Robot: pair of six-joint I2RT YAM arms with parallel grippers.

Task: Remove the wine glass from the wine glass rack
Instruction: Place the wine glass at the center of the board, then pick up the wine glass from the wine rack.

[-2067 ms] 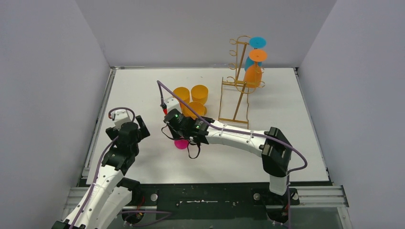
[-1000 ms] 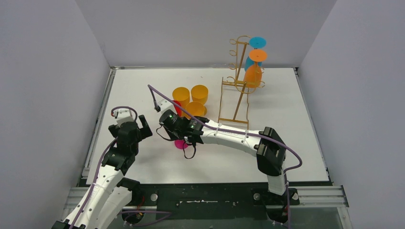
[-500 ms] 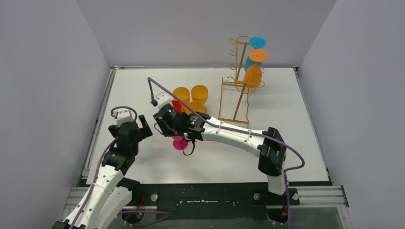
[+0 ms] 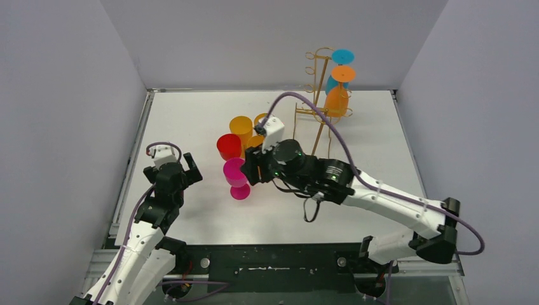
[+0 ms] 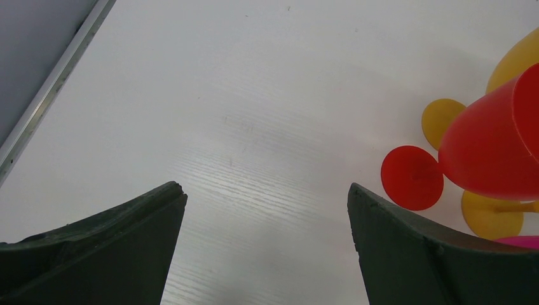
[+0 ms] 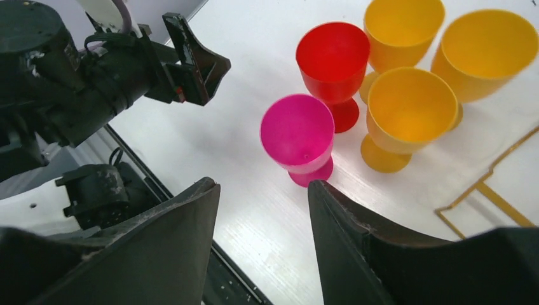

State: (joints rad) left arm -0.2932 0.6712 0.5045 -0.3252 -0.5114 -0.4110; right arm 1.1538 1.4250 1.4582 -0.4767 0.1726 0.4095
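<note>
The gold wire wine glass rack (image 4: 316,111) stands at the back right; part of its base also shows in the right wrist view (image 6: 484,185). An orange wine glass (image 4: 337,98) and a blue one (image 4: 332,81) hang upside down on it. A pink wine glass (image 4: 235,173) stands upright on the table, also seen from the right wrist (image 6: 299,135). My right gripper (image 4: 250,168) is open and empty, raised just right of the pink glass (image 6: 264,185). My left gripper (image 4: 175,168) is open and empty at the left (image 5: 265,187).
A red glass (image 4: 228,146) and three orange-yellow glasses (image 4: 241,127) stand upright in a cluster behind the pink one; the right wrist view shows them too (image 6: 334,57). The red glass (image 5: 489,152) lies right of my left fingers. Walls enclose the white table (image 4: 191,114).
My right gripper, earlier low over the pink glass, has let it go and lifted back to the right. The pink glass now stands free. The left arm has barely moved.
</note>
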